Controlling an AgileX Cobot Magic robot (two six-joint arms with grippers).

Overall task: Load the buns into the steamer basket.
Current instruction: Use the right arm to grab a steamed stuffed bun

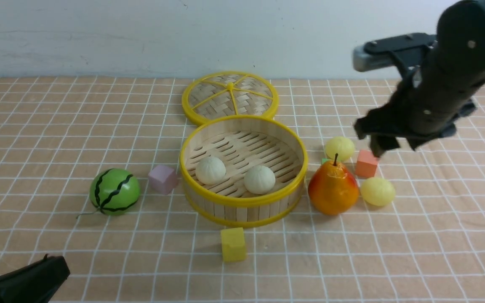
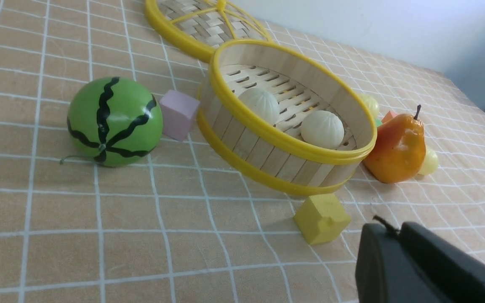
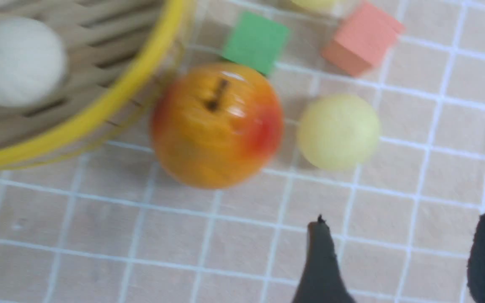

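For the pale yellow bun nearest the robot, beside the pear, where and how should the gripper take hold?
Probably best across the middle of the yellow bun, coming from above: it is round, without a handle, and nothing covers it. The pear crowds its left side, so a finger there needs care; its right side is free.

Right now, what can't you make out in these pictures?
- Green block: mostly hidden behind the pear in the front view.
- Far yellow bun: cut off by the right wrist view's edge.
- Left pincer's tips: partly outside the front view.
- Right pincer: all but its tips cut off in its wrist view.
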